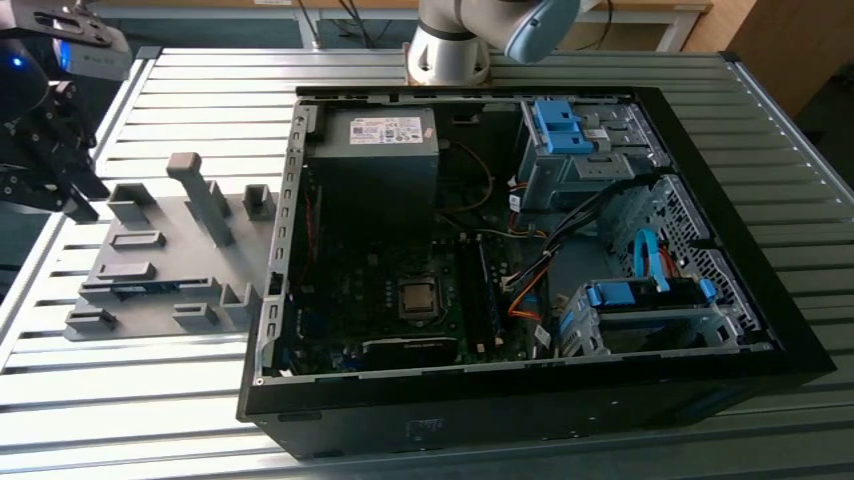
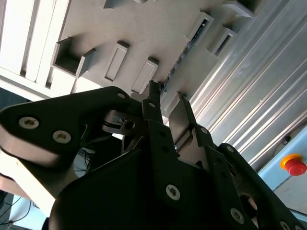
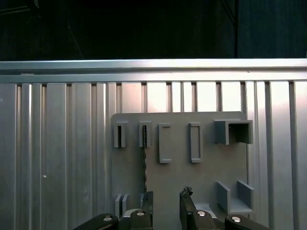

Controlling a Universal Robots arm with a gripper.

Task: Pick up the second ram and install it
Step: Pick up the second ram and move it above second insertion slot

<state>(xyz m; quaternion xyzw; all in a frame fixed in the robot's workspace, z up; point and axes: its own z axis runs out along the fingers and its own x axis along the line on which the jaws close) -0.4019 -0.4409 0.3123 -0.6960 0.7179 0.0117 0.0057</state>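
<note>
pincer hangs over the grey holder on the slatted surface, its jaws a modest way apart and gripping nothing. the ram stands on edge in the holder's slots. in the first wrist view it is a thin dark line running toward one finger rather than the gap. a clean pick likely calls for a slight sideways shift to centre the board, a straight descent, and a grip on its upper edge clear of the slot blocks. the open case lies beside the holder, at the exterior view's right.
</note>
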